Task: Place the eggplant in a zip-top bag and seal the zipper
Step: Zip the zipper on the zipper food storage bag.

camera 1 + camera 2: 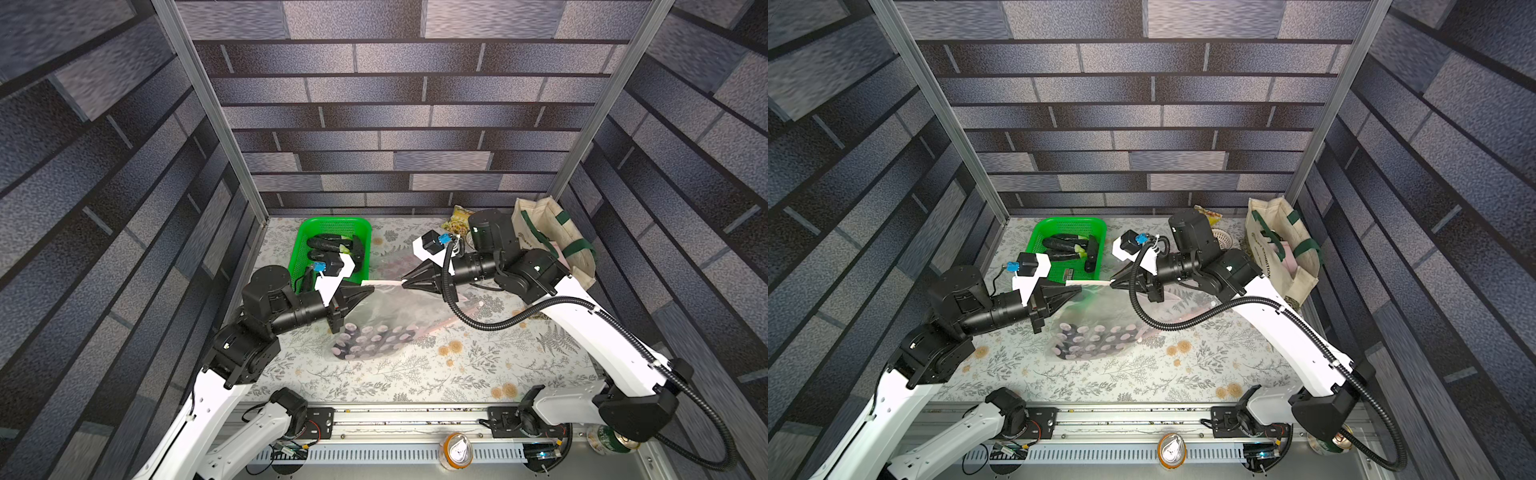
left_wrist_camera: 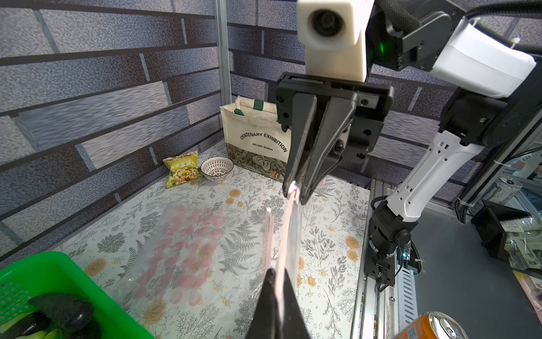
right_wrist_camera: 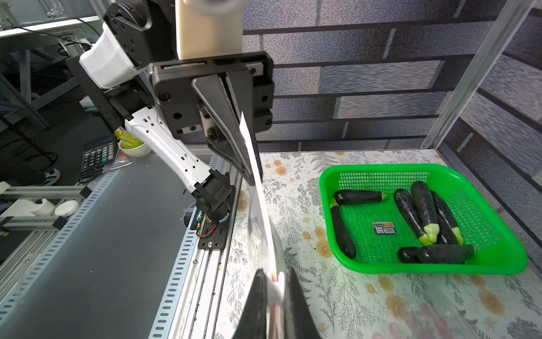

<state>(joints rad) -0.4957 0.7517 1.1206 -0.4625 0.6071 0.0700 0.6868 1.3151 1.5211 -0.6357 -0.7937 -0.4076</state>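
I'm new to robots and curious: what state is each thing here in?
left gripper: shut on zip-top bag's top edge.
right gripper: shut on the same edge.
zip-top bag: hanging between them, eggplant inside.
green basket: holds several eggplants.
tote bag: upright, open.
bowl: upright, empty.

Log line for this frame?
left hand: shut on bag | right hand: shut on bag | eggplant: in bag | zip strip: stretched between hands

Pink-dotted zip-top bag [image 1: 386, 316] hangs, zipper edge [image 1: 382, 282] taut; dark eggplant [image 1: 376, 345] inside, bottom.
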